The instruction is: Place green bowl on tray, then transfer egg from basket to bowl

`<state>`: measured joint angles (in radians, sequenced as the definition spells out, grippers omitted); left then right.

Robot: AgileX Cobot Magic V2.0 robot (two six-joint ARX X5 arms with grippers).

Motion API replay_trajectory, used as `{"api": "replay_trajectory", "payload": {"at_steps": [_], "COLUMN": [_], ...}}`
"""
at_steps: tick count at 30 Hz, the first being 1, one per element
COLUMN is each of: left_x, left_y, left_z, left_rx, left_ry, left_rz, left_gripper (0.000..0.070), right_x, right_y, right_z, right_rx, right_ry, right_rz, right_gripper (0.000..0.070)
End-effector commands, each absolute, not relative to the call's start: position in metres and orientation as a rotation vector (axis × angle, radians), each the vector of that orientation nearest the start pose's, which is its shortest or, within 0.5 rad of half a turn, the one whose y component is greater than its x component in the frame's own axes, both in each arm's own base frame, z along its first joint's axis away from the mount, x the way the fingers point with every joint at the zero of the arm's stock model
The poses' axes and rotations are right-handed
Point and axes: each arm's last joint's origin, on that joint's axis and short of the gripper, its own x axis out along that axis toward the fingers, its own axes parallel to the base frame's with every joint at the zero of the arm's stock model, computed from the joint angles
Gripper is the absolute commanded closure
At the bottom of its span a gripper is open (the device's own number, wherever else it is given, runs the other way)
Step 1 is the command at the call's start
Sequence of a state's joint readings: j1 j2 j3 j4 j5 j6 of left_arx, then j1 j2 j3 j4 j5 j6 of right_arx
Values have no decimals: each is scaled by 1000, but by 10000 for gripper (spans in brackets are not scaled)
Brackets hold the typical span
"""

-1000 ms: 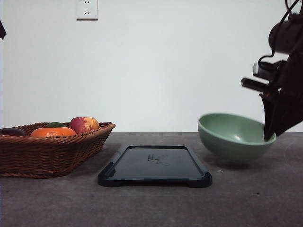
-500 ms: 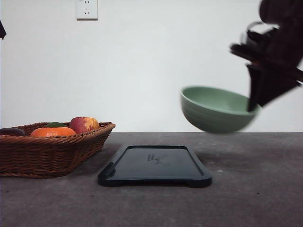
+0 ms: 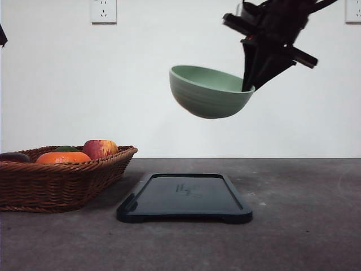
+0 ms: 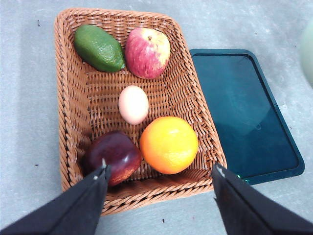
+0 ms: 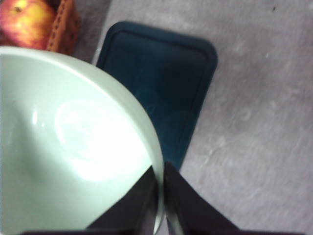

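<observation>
The green bowl (image 3: 207, 93) hangs tilted high in the air, above and slightly right of the dark tray (image 3: 185, 197). My right gripper (image 3: 249, 86) is shut on the bowl's right rim; the right wrist view has the fingers pinching the green bowl (image 5: 73, 147) rim over the tray (image 5: 166, 78). In the left wrist view the egg (image 4: 133, 104) lies in the middle of the wicker basket (image 4: 73, 98). My left gripper (image 4: 159, 178) is open above the basket's near side. The basket (image 3: 56, 180) sits left of the tray.
In the basket lie a red-yellow apple (image 4: 147, 52), a green avocado (image 4: 99, 47), an orange (image 4: 169, 144) and a dark red fruit (image 4: 113, 155). The tray (image 4: 244, 112) lies close beside the basket. A wall socket (image 3: 103, 11) is on the white wall behind.
The right gripper has lifted the green bowl from the table at the right and carried it up and leftward, to above the tray. Basket and tray have not moved.
</observation>
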<state>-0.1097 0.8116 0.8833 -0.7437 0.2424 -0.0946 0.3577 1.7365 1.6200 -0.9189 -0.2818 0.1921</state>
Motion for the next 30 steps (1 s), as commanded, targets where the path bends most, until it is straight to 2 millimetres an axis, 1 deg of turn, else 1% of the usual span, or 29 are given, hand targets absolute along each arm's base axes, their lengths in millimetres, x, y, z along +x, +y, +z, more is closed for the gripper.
{"api": "replay_trajectory", "payload": {"at_steps": [1, 3, 5, 11, 16, 23, 25, 28, 30], "left_x": [153, 153, 153, 153, 153, 152, 152, 152, 152], "left_y": [-24, -24, -24, -24, -24, -24, -24, -24, -24], "left_z": [320, 320, 320, 320, 320, 320, 320, 320, 320], "left_rx": [-135, -135, -135, -135, -137, -138, -138, -138, -138], "left_ry": [664, 664, 664, 665, 666, 667, 668, 668, 669], "left_rz": [-318, -318, -318, -318, -317, -317, -316, -316, -316], "left_gripper": [273, 273, 273, 273, 273, 273, 273, 273, 273], "right_x": [345, 351, 357, 368, 378, 387, 388, 390, 391], "right_y": [143, 149, 157, 172, 181, 186, 186, 189, 191], "right_z": [312, 308, 301, 269, 242, 212, 207, 207, 208], "right_rx": [103, 94, 85, 60, 40, 33, 31, 32, 33], "right_ry": [1102, 1118, 1139, 1222, 1270, 1334, 1342, 1319, 1301], "right_rz": [497, 503, 510, 515, 500, 484, 481, 491, 502], "right_gripper": [700, 700, 700, 700, 700, 700, 700, 695, 657]}}
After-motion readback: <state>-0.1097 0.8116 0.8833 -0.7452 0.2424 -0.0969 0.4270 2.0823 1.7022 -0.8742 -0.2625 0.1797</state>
